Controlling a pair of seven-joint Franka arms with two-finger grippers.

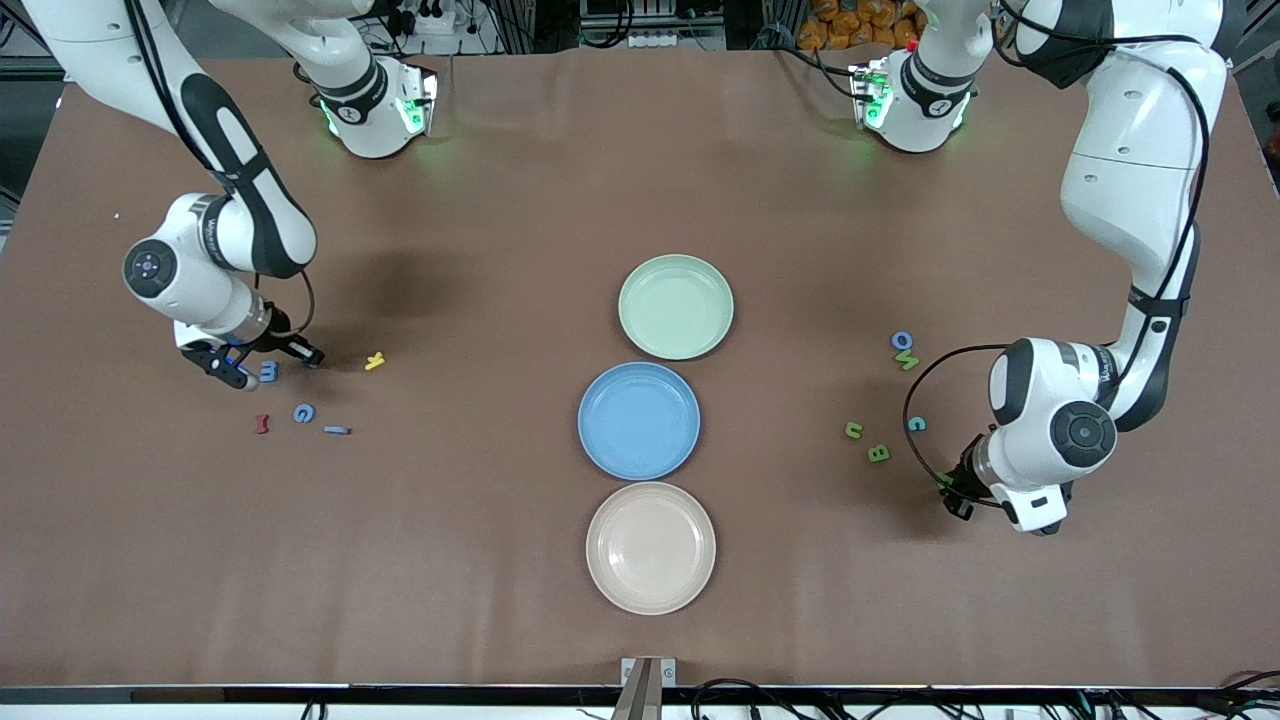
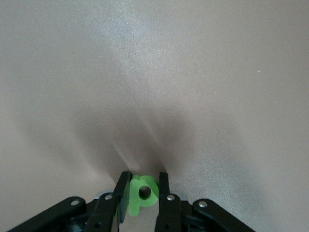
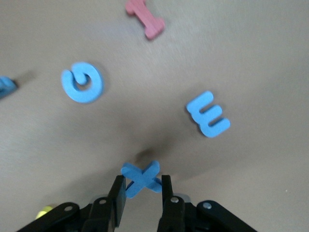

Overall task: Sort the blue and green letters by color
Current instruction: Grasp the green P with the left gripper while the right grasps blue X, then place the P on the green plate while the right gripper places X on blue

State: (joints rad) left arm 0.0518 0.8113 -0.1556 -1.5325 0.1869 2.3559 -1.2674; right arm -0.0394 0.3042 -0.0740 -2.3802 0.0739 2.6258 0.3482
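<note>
You have not put any letter on a plate yet. The round green plate (image 1: 675, 306), the round blue plate (image 1: 639, 420) and the round tan plate (image 1: 650, 547) in the middle of the table hold nothing.

Your left gripper (image 2: 144, 193) is down at the table near the left arm's end. Its fingers are clenched on a small green foam letter P (image 2: 142, 192). This one looks ready to go to the green plate.

Your right gripper (image 3: 142, 191) is down at the right arm's end. Its two fingers sit on each side of a small blue foam letter x (image 3: 141, 177), and you seem to be grasping it.

A lot is left. Near the right gripper lie a blue letter E (image 3: 207, 114) and a blue letter G (image 3: 82, 81), with a dark red letter (image 3: 145, 18) and a yellow letter (image 1: 374, 361) that are not yours to sort. Near the left gripper lie a blue letter o (image 1: 902, 341), a green letter u (image 1: 853, 430), a green letter B (image 1: 878, 453) and more.
</note>
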